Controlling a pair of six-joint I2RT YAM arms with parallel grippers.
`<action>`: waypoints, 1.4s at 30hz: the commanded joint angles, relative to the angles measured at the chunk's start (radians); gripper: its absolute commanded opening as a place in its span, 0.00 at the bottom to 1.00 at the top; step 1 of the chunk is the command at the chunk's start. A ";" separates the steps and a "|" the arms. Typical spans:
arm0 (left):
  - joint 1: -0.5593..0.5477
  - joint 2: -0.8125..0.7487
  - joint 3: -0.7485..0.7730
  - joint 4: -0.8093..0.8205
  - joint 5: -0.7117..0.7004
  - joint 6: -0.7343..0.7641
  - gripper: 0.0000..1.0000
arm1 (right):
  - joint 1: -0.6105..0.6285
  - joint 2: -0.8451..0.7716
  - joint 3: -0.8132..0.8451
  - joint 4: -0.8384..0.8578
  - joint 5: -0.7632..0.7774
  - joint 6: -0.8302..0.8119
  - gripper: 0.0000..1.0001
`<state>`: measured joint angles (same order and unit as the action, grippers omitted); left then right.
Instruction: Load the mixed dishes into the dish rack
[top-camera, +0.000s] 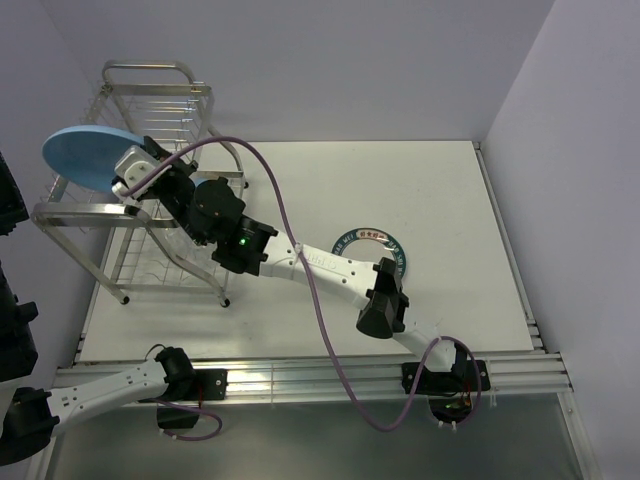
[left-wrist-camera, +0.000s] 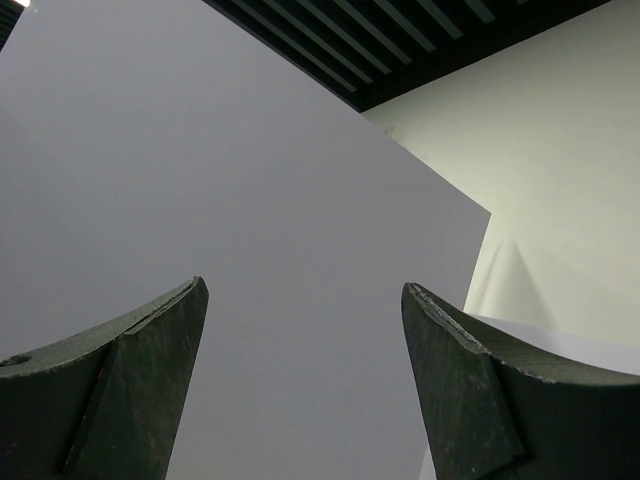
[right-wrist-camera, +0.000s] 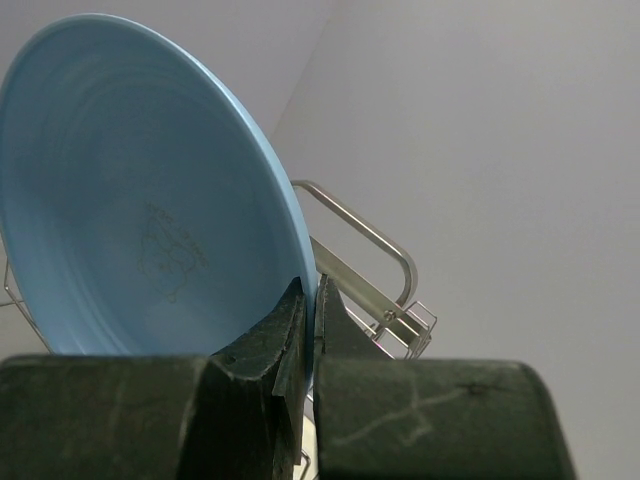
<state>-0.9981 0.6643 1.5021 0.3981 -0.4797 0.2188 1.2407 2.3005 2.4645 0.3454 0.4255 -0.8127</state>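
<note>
A white bench (top-camera: 450, 200) carries a tall dish rack (top-camera: 150, 75) of shiny wire and tube at its far-left corner, with the right arm (top-camera: 330, 265) stretched diagonally across the bench toward it. A plain light-blue plate (top-camera: 85, 155) hangs in the air over the rack's left side, tilted on edge and not yet in a slot. A white plate with a dark-blue lettered rim (top-camera: 362, 236) lies flat near the middle of the bench, partly hidden under the arm. The right fingers (right-wrist-camera: 285, 330) are clamped tight on the blue plate's lower rim, pinching only a thin strip of it. The plate looks stiff, smooth and likely slippery. Held this way by one edge, it could swing or slide if jolted, and would probably knock against the wire. The rim is the sensible place to hold it, since that keeps the body free to drop between the wires. The left fingers (left-wrist-camera: 130, 380) stand wide apart at the near-left corner, holding nothing and pointed up at the wall.
</note>
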 joint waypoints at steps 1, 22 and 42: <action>-0.004 -0.003 0.000 0.002 -0.016 -0.009 0.84 | -0.015 0.036 0.024 0.021 0.018 0.006 0.00; -0.004 -0.012 -0.011 0.008 -0.025 0.001 0.84 | -0.017 0.071 0.016 0.043 0.050 0.004 0.00; -0.004 -0.025 -0.026 0.013 -0.043 -0.001 0.83 | 0.009 0.036 -0.082 0.153 0.209 0.012 0.00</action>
<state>-0.9981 0.6514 1.4750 0.3996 -0.5121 0.2157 1.2564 2.3337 2.4142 0.5045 0.5694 -0.7521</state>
